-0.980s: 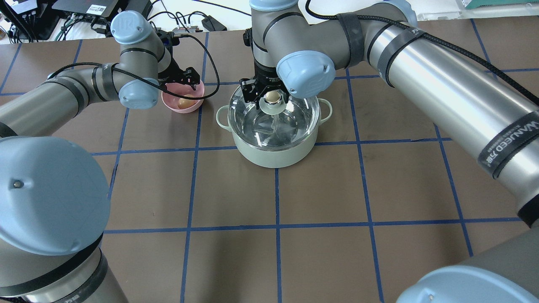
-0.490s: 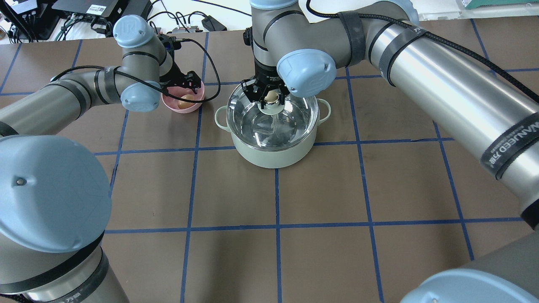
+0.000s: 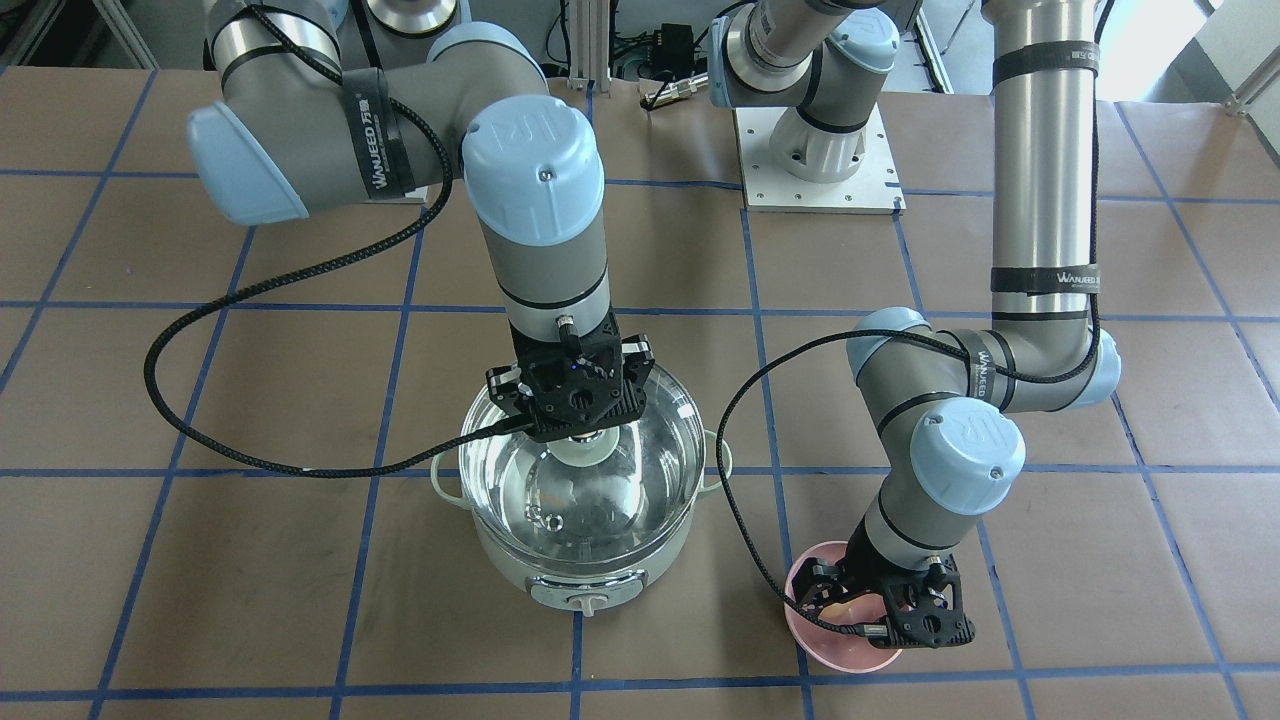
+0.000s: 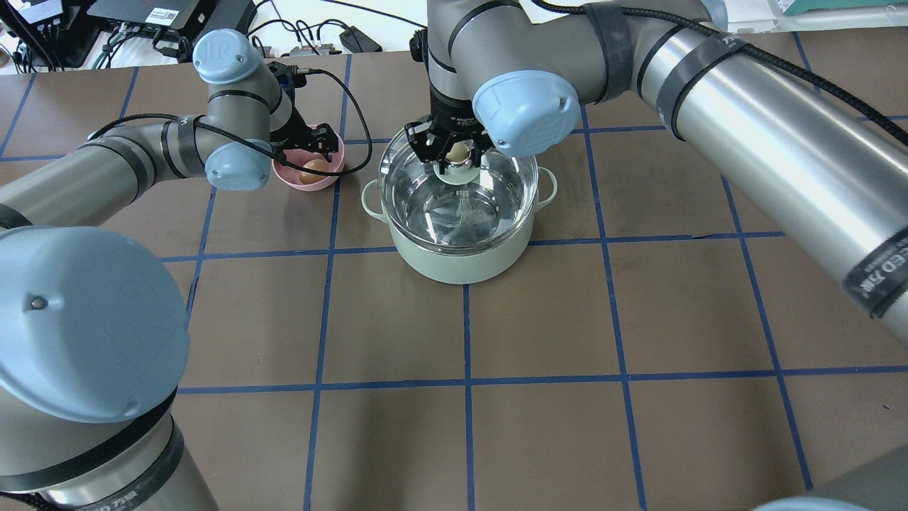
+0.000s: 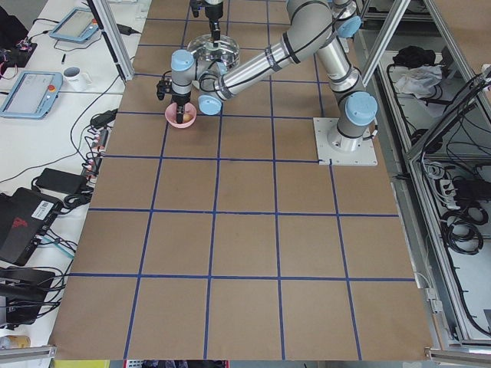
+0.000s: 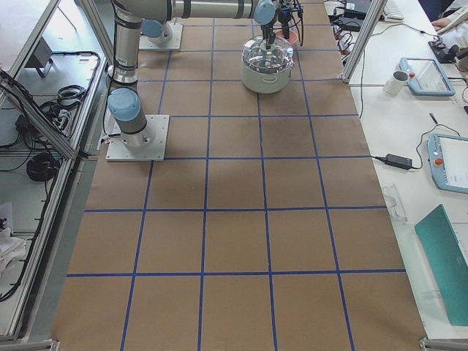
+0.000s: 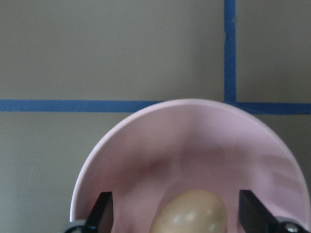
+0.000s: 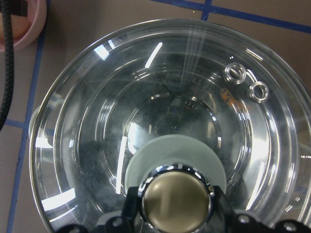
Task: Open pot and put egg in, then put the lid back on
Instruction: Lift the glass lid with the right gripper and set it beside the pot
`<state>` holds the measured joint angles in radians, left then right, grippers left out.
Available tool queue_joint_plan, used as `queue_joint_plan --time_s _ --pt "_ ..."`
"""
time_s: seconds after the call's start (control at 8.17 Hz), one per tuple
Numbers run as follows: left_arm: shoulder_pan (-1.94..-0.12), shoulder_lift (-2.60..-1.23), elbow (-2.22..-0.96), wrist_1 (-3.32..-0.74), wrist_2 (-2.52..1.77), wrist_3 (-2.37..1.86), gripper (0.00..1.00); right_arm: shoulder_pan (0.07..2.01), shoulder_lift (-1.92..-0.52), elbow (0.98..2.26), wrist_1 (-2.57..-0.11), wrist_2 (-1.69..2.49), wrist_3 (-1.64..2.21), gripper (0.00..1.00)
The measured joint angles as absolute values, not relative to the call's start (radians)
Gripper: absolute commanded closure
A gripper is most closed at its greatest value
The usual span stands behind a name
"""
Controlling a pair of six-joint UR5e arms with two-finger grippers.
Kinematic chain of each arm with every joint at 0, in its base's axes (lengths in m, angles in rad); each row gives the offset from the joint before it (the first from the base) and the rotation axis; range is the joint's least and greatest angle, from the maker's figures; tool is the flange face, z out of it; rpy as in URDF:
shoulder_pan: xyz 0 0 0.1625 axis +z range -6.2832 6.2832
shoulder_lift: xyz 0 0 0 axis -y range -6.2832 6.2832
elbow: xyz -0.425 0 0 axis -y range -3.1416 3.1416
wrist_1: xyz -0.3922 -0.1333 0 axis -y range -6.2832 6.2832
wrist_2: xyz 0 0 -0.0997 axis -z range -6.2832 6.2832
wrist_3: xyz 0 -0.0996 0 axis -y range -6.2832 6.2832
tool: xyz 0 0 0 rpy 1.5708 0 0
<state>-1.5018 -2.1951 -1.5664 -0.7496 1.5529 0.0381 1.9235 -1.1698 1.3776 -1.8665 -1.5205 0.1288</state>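
The mint-green pot (image 4: 461, 261) stands mid-table, its knob facing the far side (image 3: 585, 600). My right gripper (image 4: 458, 152) is shut on the beige knob (image 8: 176, 199) of the glass lid (image 4: 425, 195) and holds the lid slightly above the pot's rim. The lid also shows in the front view (image 3: 640, 490). My left gripper (image 4: 312, 144) is open and low over the pink bowl (image 4: 335, 176). Its fingers (image 7: 103, 213) stand either side of the light brown egg (image 7: 192, 213), which lies in the bowl (image 7: 146, 145).
The bowl sits close to the pot's left handle (image 4: 369, 200). A black cable (image 4: 358, 135) loops from the left wrist between bowl and pot. Brown table with blue tape lines (image 4: 464, 333) stretches towards me. Cables and devices (image 4: 142, 21) lie past the far edge.
My right gripper has closed on the lid's knob and raised the lid a little off the pot. My left gripper has shifted slightly over the pink bowl.
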Motion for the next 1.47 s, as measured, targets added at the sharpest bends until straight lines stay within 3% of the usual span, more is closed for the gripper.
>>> queue_joint_plan --time_s 0.24,0.61,0.86,1.47 --pt "-1.502 -2.205 -1.564 -0.746 1.552 0.041 0.29 1.885 -1.233 1.376 -1.811 -1.52 0.128 1.0" --pt "-1.502 -2.214 -1.56 -0.748 1.553 0.081 0.41 1.71 -1.36 1.38 -1.658 -1.505 0.011 1.0" --pt "-1.502 -2.214 -1.558 -0.75 1.552 0.092 0.28 1.599 -1.435 1.388 -1.565 -1.525 -0.082 1.0" --pt "-1.502 -2.211 -1.561 -0.782 1.552 0.105 0.29 1.41 -1.517 1.399 -1.461 -1.566 -0.274 1.0"
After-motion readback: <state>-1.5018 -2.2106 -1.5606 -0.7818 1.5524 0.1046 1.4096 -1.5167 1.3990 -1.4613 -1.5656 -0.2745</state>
